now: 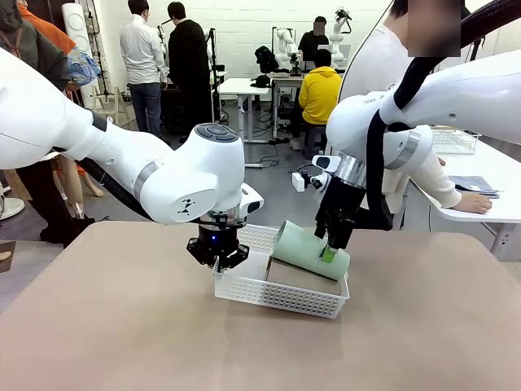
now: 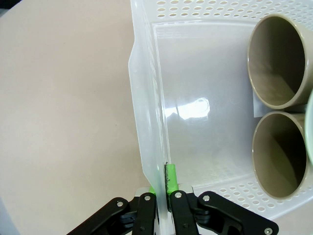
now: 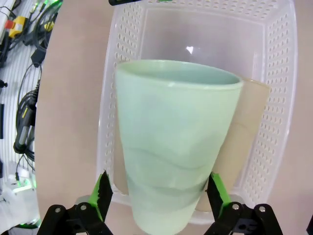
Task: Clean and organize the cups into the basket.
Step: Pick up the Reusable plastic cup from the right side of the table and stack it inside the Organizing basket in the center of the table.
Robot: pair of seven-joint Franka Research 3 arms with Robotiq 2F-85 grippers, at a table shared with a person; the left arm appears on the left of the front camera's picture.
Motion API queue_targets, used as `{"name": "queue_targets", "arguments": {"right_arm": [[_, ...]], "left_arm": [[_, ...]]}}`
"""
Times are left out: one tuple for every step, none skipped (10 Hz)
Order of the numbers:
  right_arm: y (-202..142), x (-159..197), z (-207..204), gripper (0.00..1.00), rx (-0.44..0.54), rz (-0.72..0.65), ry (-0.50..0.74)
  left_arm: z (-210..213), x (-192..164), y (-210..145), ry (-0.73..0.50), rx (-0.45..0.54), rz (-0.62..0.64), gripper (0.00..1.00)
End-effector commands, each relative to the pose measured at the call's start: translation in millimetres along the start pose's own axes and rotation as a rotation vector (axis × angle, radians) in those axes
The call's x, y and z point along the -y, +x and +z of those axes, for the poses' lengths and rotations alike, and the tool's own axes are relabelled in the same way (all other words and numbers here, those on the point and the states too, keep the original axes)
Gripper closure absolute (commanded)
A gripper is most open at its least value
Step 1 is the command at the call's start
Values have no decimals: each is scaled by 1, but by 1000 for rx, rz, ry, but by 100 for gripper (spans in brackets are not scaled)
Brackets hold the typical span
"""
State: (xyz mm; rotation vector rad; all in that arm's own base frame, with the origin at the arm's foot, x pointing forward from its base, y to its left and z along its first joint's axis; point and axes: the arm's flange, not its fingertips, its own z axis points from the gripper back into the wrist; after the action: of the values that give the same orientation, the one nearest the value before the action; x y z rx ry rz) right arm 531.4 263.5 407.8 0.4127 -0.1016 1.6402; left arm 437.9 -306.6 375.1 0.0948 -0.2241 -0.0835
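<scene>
The white lattice basket [image 1: 281,299] sits mid-table. My left gripper [image 1: 218,254] is shut on its left wall; in the left wrist view the fingers [image 2: 162,201] pinch that wall [image 2: 145,98]. Two brown cups [image 2: 279,58] [image 2: 279,154] lie side by side inside, mouths toward that camera. The mint green cup [image 1: 309,248] lies tilted on top of a brown cup [image 1: 303,278]. My right gripper [image 1: 329,255] stands open around its narrow end. In the right wrist view the mint cup [image 3: 176,142] lies between the pads [image 3: 103,195], with small gaps at both sides, over a brown cup [image 3: 250,112] and the basket [image 3: 279,73].
The tan tabletop [image 1: 122,326] spreads wide to the left of and in front of the basket. A person [image 1: 383,73] stands at the far right side with a hand [image 1: 474,202] on a white side table, where a wire basket [image 1: 454,140] stands.
</scene>
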Motion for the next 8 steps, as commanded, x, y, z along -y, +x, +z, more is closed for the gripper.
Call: {"name": "queue_targets", "arguments": {"right_arm": [[-6,-7,16,0,56,9,-8],[-14,-16,34,0,113,33,-37],[-24,-27,54,0,174,41,-69],[-37,-38,73,0,239,54,-89],[-54,-55,93,0,322,73,-117],[-84,-78,117,0,435,96,-151],[-104,-92,129,0,504,108,-169],[-140,-114,145,0,637,146,-188]], "left_arm": [[0,1,0,1,3,-2,100],[0,1,0,1,3,-2,100],[0,1,0,1,3,-2,100],[0,1,0,1,3,-2,100],[0,1,0,1,3,-2,100],[0,1,0,1,3,-2,100],[0,1,0,1,3,-2,100],[0,1,0,1,3,-2,100]]}}
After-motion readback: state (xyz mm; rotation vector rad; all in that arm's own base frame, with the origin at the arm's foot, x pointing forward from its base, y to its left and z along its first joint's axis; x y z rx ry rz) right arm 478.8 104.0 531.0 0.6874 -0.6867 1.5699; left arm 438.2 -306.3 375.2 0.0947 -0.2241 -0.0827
